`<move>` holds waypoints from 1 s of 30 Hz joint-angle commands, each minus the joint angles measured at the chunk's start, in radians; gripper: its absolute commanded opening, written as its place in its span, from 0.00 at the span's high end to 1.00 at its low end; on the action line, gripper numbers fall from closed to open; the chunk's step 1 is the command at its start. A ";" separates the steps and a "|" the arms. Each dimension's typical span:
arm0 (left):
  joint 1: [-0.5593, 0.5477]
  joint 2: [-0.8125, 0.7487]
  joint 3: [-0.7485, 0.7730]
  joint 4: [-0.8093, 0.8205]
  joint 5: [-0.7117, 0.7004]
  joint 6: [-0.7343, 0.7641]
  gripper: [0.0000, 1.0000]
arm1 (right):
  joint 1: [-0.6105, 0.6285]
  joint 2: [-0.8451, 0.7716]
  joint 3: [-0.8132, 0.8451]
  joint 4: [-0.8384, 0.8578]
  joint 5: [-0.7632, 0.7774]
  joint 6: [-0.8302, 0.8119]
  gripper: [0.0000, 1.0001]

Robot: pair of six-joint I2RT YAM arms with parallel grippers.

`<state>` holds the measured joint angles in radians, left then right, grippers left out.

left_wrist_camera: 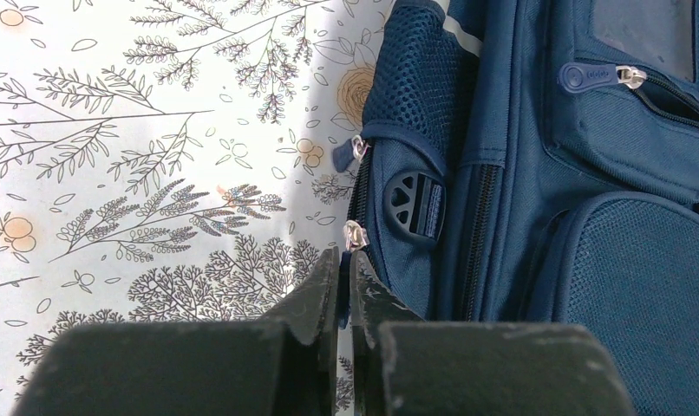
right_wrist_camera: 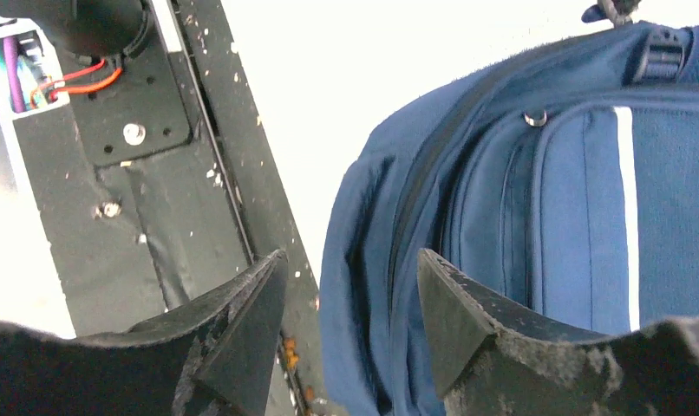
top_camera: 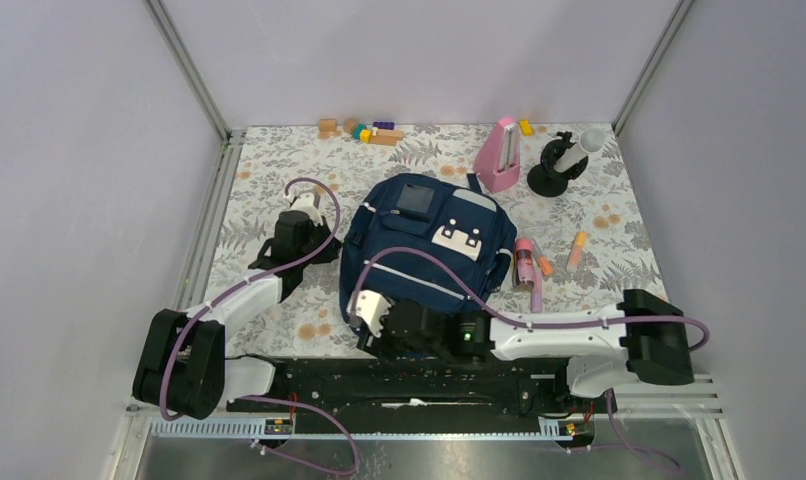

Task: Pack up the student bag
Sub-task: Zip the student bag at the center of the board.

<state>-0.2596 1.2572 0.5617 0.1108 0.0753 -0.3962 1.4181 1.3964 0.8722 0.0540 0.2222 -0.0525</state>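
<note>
Over on the left, the left gripper (left_wrist_camera: 344,256) sits low on the leaf-printed tablecloth (top_camera: 269,165), right against the left flank of the student bag (top_camera: 419,250). Its fingers are pressed together with barely a slit between them. Their tips sit at a small silver zipper pull (left_wrist_camera: 355,236) on the bag's side seam. A sliver of blue shows in the slit, but I cannot tell whether anything is actually pinched there. Just beyond the tips are a round black strap buckle (left_wrist_camera: 414,201) and the mesh side pocket (left_wrist_camera: 411,78).

The bag itself lies flat in the middle of the table, front up, with its white patch (top_camera: 460,240) showing on the pocket.

At the bag's near left corner, the right gripper (right_wrist_camera: 350,256) hangs with its fingers spread well apart and nothing held between them. One finger is over the black mounting rail (right_wrist_camera: 155,217) and the other over the navy fabric, so the bag's rounded edge runs up through the gap.

Right of the bag lie a pink bottle (top_camera: 524,260) and an orange marker (top_camera: 577,250). Behind them a pink metronome (top_camera: 499,155) stands beside a black stand (top_camera: 554,175). Wooden blocks (top_camera: 364,130) line the far edge.
</note>
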 commanded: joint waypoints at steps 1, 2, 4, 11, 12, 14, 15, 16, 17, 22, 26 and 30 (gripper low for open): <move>0.020 -0.045 -0.003 0.110 -0.042 0.007 1.00 | -0.020 0.121 0.127 -0.036 0.047 -0.050 0.37; 0.020 -0.045 -0.002 0.109 -0.041 0.007 1.00 | -0.027 0.152 0.148 -0.043 0.051 -0.058 0.37; 0.020 -0.047 0.000 0.107 -0.039 0.008 1.00 | -0.039 0.206 0.187 -0.080 0.054 -0.071 0.37; 0.019 -0.059 0.001 0.113 -0.054 0.010 1.00 | -0.051 0.262 0.204 -0.116 0.010 -0.041 0.80; 0.019 -0.059 0.001 0.113 -0.055 0.011 1.00 | -0.051 0.255 0.194 -0.114 0.010 -0.033 0.92; 0.020 -0.058 0.003 0.116 -0.060 0.013 1.00 | -0.051 0.234 0.171 -0.108 0.017 -0.022 1.00; 0.019 -0.057 0.005 0.117 -0.063 0.013 1.00 | -0.051 0.222 0.158 -0.102 0.015 -0.020 1.00; 0.020 -0.054 0.007 0.118 -0.067 0.013 1.00 | -0.051 0.207 0.143 -0.097 0.006 -0.018 1.00; 0.021 -0.049 0.011 0.119 -0.072 0.014 1.00 | -0.051 0.189 0.127 -0.094 -0.014 -0.018 1.00; 0.020 0.008 0.049 0.125 -0.085 0.019 1.00 | -0.051 0.082 0.025 -0.065 -0.153 -0.007 1.00; 0.021 0.063 0.084 0.150 -0.096 0.020 1.00 | -0.050 0.028 -0.036 -0.062 -0.234 0.018 1.00; 0.020 0.113 0.126 0.164 -0.080 0.014 1.00 | -0.050 0.011 -0.070 -0.018 -0.264 0.036 1.00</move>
<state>-0.2661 1.3361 0.5858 0.0990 0.1085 -0.3965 1.3430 1.4567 0.8352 0.0605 0.1284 -0.0711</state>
